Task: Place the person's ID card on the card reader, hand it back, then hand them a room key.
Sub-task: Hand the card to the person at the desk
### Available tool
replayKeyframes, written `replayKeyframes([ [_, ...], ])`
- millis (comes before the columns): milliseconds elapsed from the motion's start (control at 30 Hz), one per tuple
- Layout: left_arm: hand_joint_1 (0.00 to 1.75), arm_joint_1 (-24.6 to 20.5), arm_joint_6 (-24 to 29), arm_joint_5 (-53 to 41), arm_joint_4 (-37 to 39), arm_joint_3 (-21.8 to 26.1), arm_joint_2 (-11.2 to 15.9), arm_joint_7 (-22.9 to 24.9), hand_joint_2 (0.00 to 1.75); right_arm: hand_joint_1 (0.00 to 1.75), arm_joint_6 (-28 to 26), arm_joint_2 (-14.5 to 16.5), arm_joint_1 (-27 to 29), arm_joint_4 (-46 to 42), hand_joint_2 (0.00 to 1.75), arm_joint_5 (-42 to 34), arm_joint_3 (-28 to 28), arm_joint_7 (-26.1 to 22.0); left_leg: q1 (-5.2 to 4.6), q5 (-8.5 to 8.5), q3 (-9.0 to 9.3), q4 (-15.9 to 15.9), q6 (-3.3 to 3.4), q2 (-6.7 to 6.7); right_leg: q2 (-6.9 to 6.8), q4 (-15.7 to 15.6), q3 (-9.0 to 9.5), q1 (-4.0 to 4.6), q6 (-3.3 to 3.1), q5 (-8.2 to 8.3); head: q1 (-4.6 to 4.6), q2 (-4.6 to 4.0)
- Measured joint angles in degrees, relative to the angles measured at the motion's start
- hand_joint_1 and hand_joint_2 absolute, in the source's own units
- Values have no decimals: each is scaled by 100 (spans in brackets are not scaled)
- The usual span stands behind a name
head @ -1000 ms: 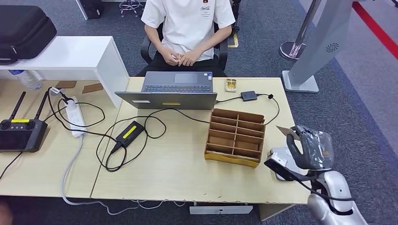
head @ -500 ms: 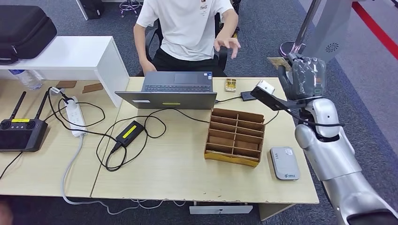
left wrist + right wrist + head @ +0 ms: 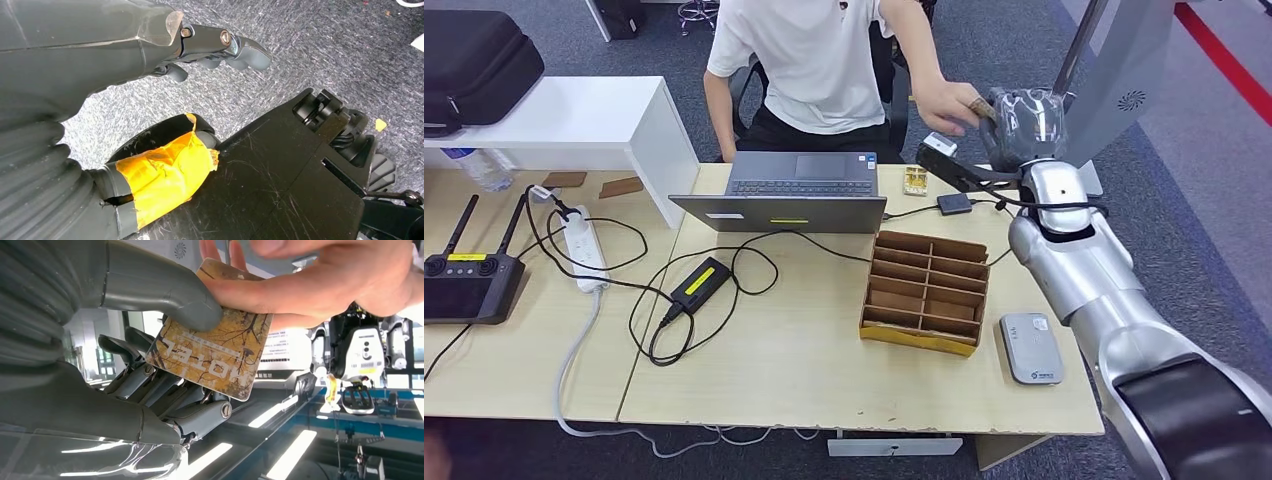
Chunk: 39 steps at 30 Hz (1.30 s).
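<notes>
My right hand [image 3: 1022, 122] is raised past the table's far right corner and pinches a brown and gold card printed HOTEL, the room key [image 3: 215, 357], between thumb and fingers. The person's hand [image 3: 951, 103] reaches over from the chair, and its fingers [image 3: 320, 285] grip the card's other end. The grey card reader [image 3: 1030, 347] lies flat near the table's front right edge with nothing on it. My left hand [image 3: 220, 45] hangs low above grey carpet, fingers apart and holding nothing; its thumb is wrapped in orange tape.
A wooden slotted card box [image 3: 927, 290] stands left of the reader. An open laptop [image 3: 799, 190], its charger brick [image 3: 700, 283] and looping cables cover the table's middle. A small yellow item [image 3: 915, 181] and a black adapter [image 3: 954, 204] lie near the far edge. A grey kiosk stand [image 3: 1114, 90] rises behind my right arm.
My right arm swung up from beside the card reader to the far right corner, carrying the card. The person lifted a hand from the lap and took hold of the card.
</notes>
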Motion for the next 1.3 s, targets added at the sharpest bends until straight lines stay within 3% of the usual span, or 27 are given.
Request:
replayKeyframes([
  [33,0,-1,-9,4,0,-1,0,12,175,175,-4,41,-41,82,175,-5,11,3,0,0,-1,0,0,-1,-1,0,0,0,0,0,1,0],
  [167,0,-2,-33,38,0,-1,0,52,175,0,-40,206,-147,315,175,-68,40,-51,0,1,-2,0,0,-3,-4,0,0,0,0,0,1,0],
  [433,0,-10,25,108,0,-1,4,69,175,0,-341,518,-110,481,175,-254,51,-207,3,0,-4,0,0,-2,0,-1,-10,2,0,0,-1,0],
  [667,0,7,82,241,0,-1,9,114,175,0,-680,363,453,135,175,-764,-9,-672,14,0,-4,2,0,-2,-1,-10,-6,4,0,0,1,0],
  [933,0,62,139,474,0,26,20,110,175,0,-846,-343,1903,-1466,175,-1275,-342,-1063,14,-7,-12,4,7,-15,-14,-22,-3,4,2,0,0,0],
  [1300,0,119,217,867,0,287,49,132,175,0,-975,-996,4274,-4269,175,-1016,-880,-1306,16,-22,-18,1,1,-22,-21,-25,-5,16,2,-12,0,0],
])
